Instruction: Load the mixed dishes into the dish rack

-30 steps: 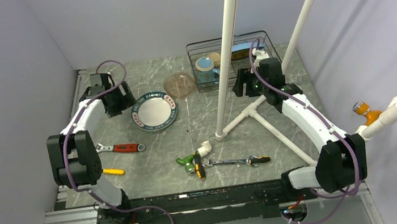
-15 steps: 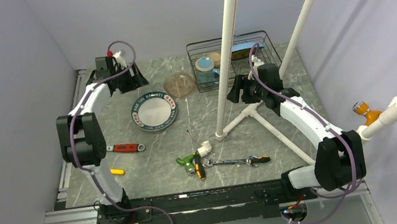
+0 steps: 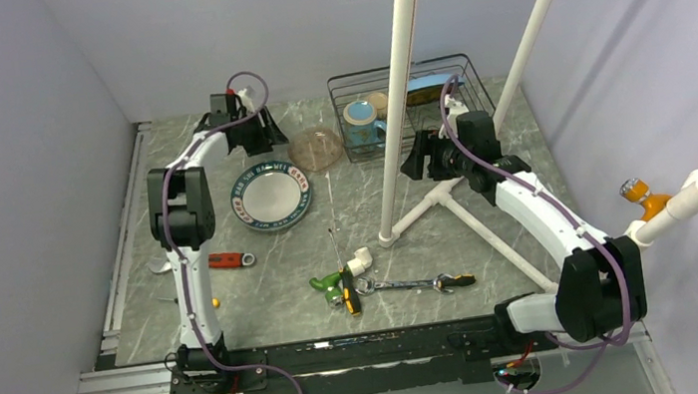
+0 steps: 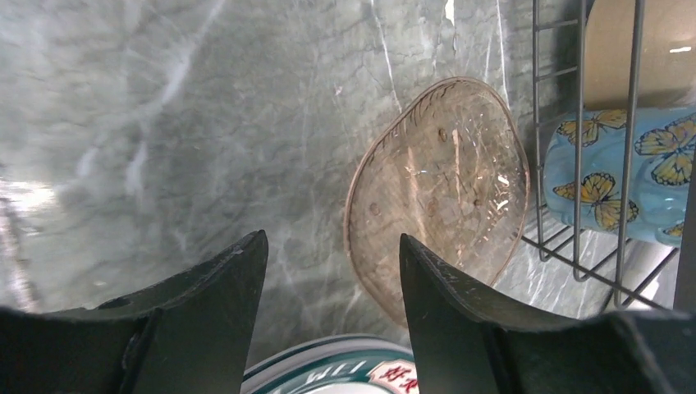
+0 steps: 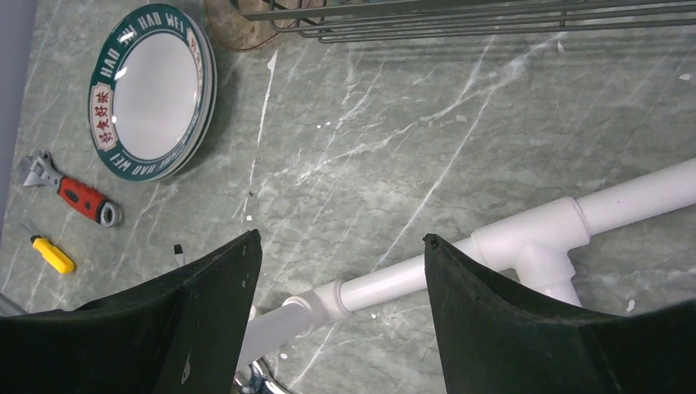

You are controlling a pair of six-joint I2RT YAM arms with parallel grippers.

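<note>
Glass, clear with a pinkish-brown tint and a ribbed rim: the bowl (image 4: 439, 189) lies on the grey marbled table (image 3: 266, 288), just beside the left wall of the rack (image 3: 342, 87). Nearer the arms lies the plate (image 3: 271, 196), white in the middle with a dark green rim bearing white and red lettering. It is flat on the table and close to the bowl.

The rack is a black wire basket at the far side of the table. In its left part stands the mug (image 4: 624, 176), light blue with yellow butterflies, upright against the wires. Behind the mug is a tan dish (image 4: 632, 49), of which only part shows. Further right in the rack is a blue plate (image 3: 431, 80), partly hidden by the white pipe frame (image 3: 400, 100).

The left claw (image 4: 332, 246) hangs over the far left of the table, its jaws spread with nothing between them. The bowl lies ahead of its tips, apart from them. The right claw (image 5: 342, 242) is likewise spread and empty. It hovers in front of the rack, above bare table and the frame's base pipe.
</note>
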